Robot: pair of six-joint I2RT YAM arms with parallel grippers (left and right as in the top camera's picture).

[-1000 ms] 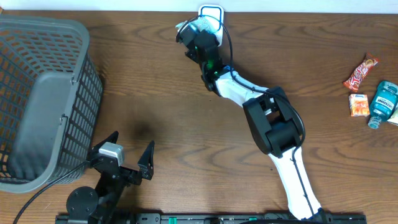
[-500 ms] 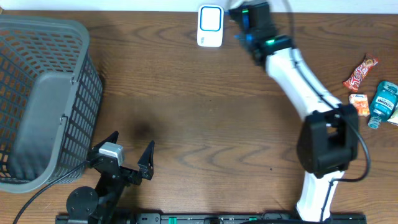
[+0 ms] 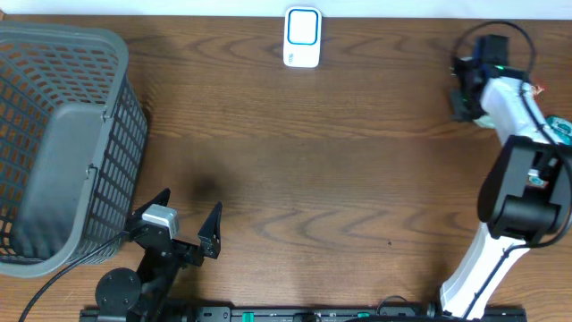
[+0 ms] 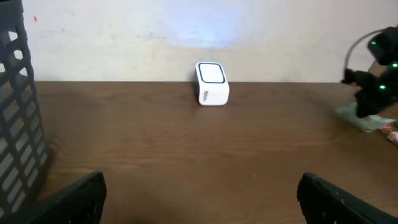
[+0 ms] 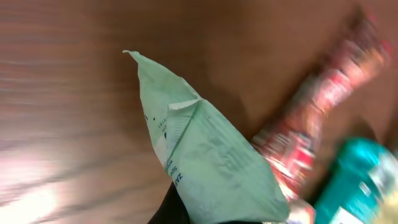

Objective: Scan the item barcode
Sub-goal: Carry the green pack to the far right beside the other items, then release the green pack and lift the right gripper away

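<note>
The white barcode scanner [image 3: 302, 38] with a blue-framed window stands at the table's back edge, and shows in the left wrist view too [image 4: 212, 83]. My right gripper [image 3: 466, 92] is far to the right of it, shut on a pale green packet [image 5: 211, 155] with printed text. The packet hangs low over the table [image 4: 362, 119], next to the pile of other items. Only one dark finger [image 5: 171, 208] shows under the packet. My left gripper [image 3: 189, 204] rests near the front left, open with nothing between its fingers [image 4: 74, 193].
A grey mesh basket [image 3: 54, 134] fills the left side. A red snack bar [image 5: 311, 118] and a teal bottle [image 5: 357, 180] lie close beside the packet at the right edge; the bottle [image 3: 559, 130] shows partly behind the right arm.
The right arm swung from in front of the scanner across the back of the table to the far right, carrying the green packet. The left arm stayed still.
</note>
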